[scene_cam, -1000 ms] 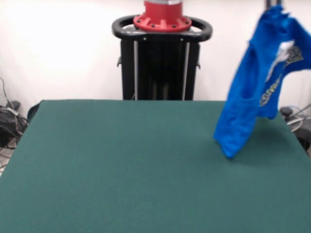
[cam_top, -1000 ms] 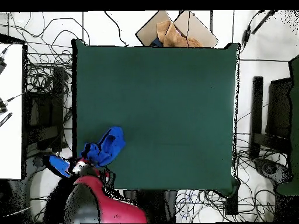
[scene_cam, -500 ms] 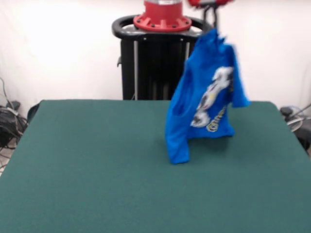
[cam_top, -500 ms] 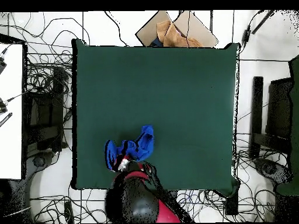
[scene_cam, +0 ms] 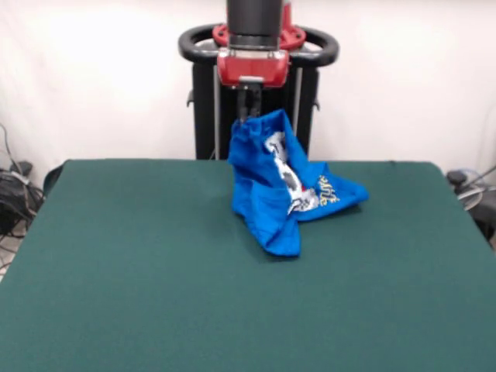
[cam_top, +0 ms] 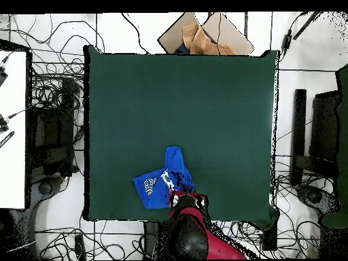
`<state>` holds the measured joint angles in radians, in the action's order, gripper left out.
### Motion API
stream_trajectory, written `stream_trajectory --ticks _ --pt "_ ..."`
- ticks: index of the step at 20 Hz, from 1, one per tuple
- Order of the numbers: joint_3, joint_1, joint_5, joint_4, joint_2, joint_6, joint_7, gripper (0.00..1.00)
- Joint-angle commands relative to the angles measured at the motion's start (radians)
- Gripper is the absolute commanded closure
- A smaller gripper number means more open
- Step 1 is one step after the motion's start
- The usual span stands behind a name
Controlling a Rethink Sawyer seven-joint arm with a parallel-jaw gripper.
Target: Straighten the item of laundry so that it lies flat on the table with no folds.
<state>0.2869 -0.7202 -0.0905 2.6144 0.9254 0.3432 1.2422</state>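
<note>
The item of laundry (scene_cam: 279,186) is a bright blue T-shirt with white print, crumpled and folded over itself. Its upper edge hangs from my gripper (scene_cam: 246,112), which is shut on the cloth. The lower part of the shirt rests in a heap on the dark green table (scene_cam: 155,294), with part of the printed body spread to the right. From overhead the item of laundry (cam_top: 163,182) lies near the table's bottom edge, partly under my gripper (cam_top: 185,197) and red arm.
Cables cover the floor on all sides of the table (cam_top: 204,95). A cardboard box (cam_top: 204,34) sits past the table's top edge in the overhead view. Dark equipment (cam_top: 319,156) stands to the right.
My gripper has swung the hanging shirt leftward in the front view to the middle of the table's far side and lowered it, so the shirt's bottom now rests on the table.
</note>
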Motion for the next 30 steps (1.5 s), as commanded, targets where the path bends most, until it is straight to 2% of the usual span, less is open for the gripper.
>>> stream_trajectory --ticks 1,3,6,9,11,15,19,21,27,30 --pt "0.121 0.063 -0.004 0.011 0.067 -0.256 0.221 1.00" --pt "0.112 0.116 -0.063 -0.003 0.153 -0.342 0.237 1.00" --pt "-0.001 0.249 -0.134 -0.076 0.230 -0.476 0.224 1.00" --pt "-0.095 0.339 -0.135 -0.154 0.217 -0.539 0.229 1.00" --pt "-0.124 0.354 -0.120 -0.177 0.197 -0.527 0.227 1.00" --pt "-0.175 0.332 -0.046 -0.196 0.140 -0.433 0.197 1.00" --pt "-0.289 0.358 0.033 -0.237 0.068 -0.259 0.165 1.00" --pt "-0.313 0.351 0.062 -0.249 0.024 -0.175 0.158 1.00" --pt "-0.379 0.359 0.088 -0.278 -0.088 0.005 0.152 1.00" --pt "-0.383 0.351 0.092 -0.304 -0.138 0.043 0.140 1.00"
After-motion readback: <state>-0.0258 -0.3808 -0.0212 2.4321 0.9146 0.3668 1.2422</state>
